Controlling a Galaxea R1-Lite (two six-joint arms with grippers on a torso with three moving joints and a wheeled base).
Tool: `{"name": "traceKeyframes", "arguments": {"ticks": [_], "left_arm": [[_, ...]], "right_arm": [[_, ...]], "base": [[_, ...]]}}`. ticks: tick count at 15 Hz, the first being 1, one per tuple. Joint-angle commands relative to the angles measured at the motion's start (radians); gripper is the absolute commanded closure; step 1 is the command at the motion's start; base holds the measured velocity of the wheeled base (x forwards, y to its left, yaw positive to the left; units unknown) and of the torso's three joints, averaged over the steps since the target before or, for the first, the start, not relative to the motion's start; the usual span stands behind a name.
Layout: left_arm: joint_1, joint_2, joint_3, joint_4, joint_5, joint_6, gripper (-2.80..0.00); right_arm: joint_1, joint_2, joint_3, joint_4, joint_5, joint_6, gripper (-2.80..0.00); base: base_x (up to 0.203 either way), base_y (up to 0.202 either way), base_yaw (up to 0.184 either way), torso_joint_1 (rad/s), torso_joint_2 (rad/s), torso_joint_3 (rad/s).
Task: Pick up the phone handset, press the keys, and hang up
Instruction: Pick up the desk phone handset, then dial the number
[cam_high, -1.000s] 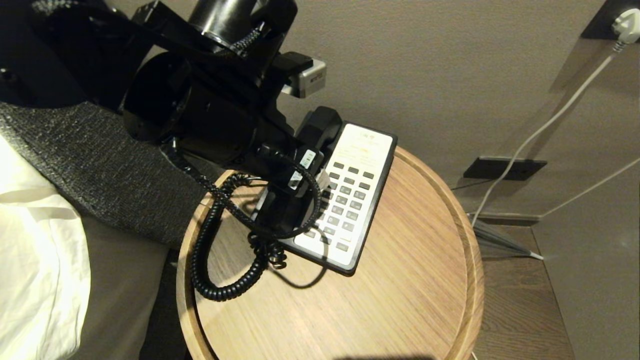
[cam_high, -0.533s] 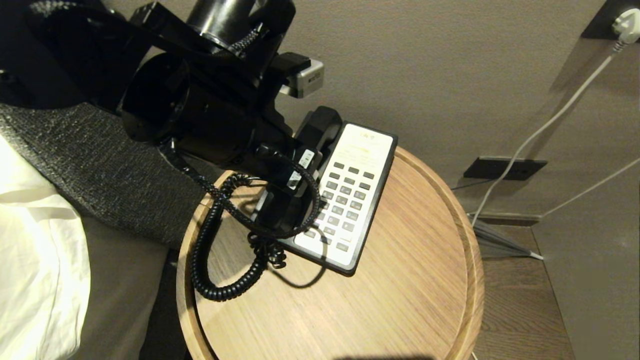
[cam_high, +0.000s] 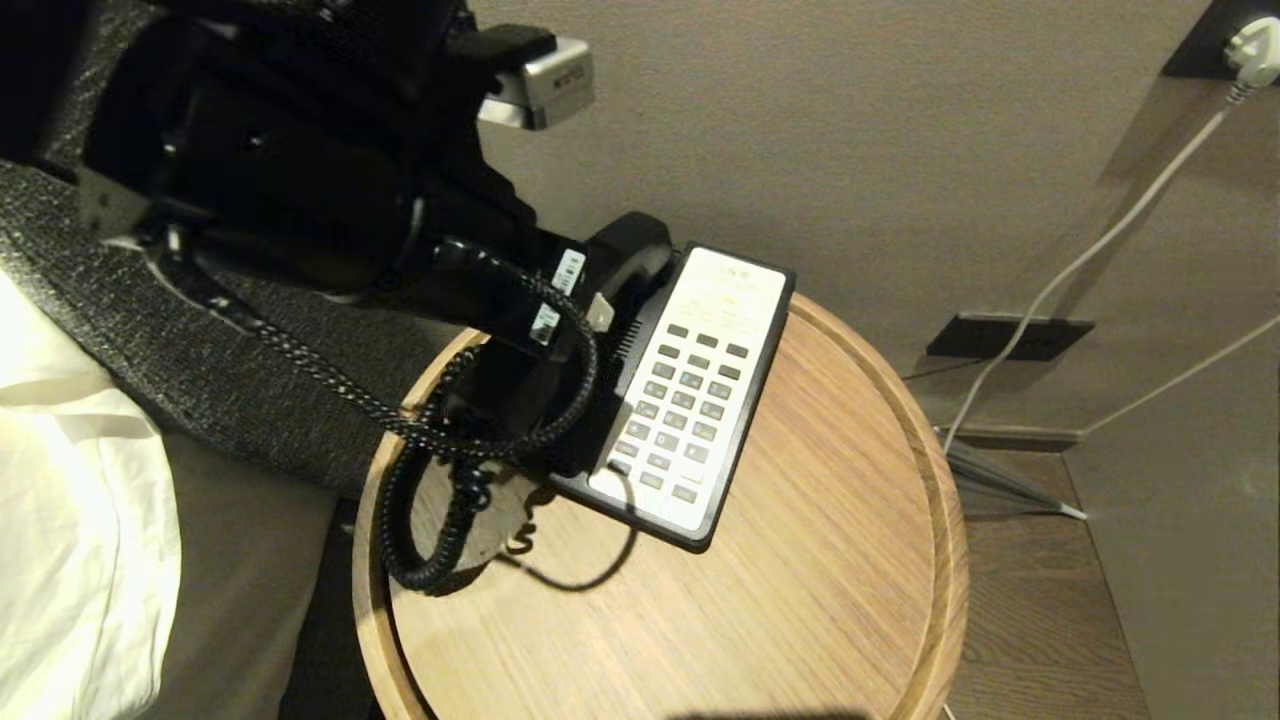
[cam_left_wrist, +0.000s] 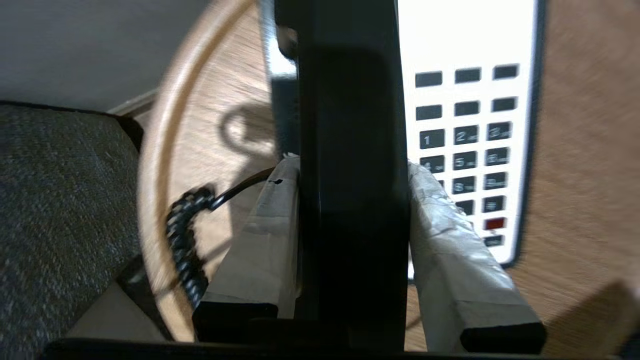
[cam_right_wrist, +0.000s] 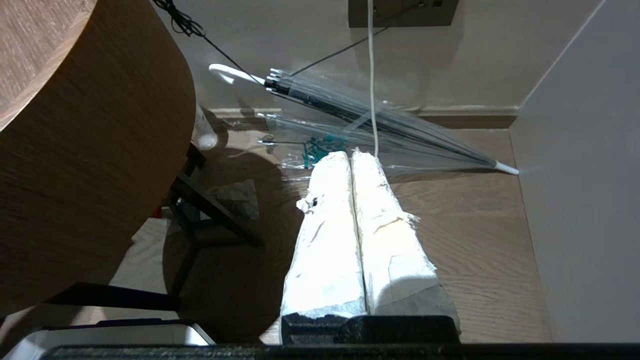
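The left gripper (cam_left_wrist: 352, 170) clamps its fingers (cam_left_wrist: 265, 235) on the phone handset (cam_left_wrist: 350, 150); the right gripper (cam_right_wrist: 352, 155) fingers are together well above the floor.

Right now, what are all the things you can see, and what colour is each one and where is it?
phone handset: one, glossy black, clamped in the left end effector beside the keypad
coiled cord: one, black, looping over the table's left side
phone base: one, black with white key panel, on the table
round table: one, light wood, raised rim, middle of the scene
umbrella: one, clear, lying on the floor by the wall
wall cable: one, white, running from a plug at upper right
bedding: one, white, far left
left end effector: one, pale taped fingers, closed on the handset
right end effector: one, pale taped fingers together, beside the table
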Motion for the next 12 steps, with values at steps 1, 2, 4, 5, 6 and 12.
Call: {"name": "traceKeyframes", "arguments": {"ticks": [1,2,4,5,6,12], "left_arm": [[0.001,-0.103,0.001,0.006,0.005,-0.042,0.00],[0.001,-0.141,0.006,0.005,0.005,-0.074,0.00],[0.001,-0.227,0.018,-0.005,-0.002,-0.204,0.00],[-0.003,-0.275,0.027,-0.008,-0.014,-0.289,0.00],[-0.010,-0.323,0.038,-0.013,-0.038,-0.365,0.00],[-0.020,-0.658,0.315,-0.208,-0.179,-0.729,0.00]], "right_arm": [[0.000,0.000,0.021,0.000,0.000,0.000,0.00],[0.000,0.000,0.021,0.000,0.000,0.000,0.00],[0.000,0.000,0.021,0.000,0.000,0.000,0.00],[0.000,0.000,0.021,0.000,0.000,0.000,0.00],[0.000,0.000,0.021,-0.001,0.000,-0.010,0.00],[0.000,0.000,-0.040,-0.005,0.018,0.001,0.00]], "base": [[0.000,0.000,0.000,0.000,0.00,0.000],[0.000,0.000,0.000,0.000,0.00,0.000],[0.000,0.000,0.000,0.000,0.00,0.000],[0.000,0.000,0.000,0.000,0.00,0.000],[0.000,0.000,0.000,0.000,0.00,0.000],[0.000,0.000,0.000,0.000,0.00,0.000]]}}
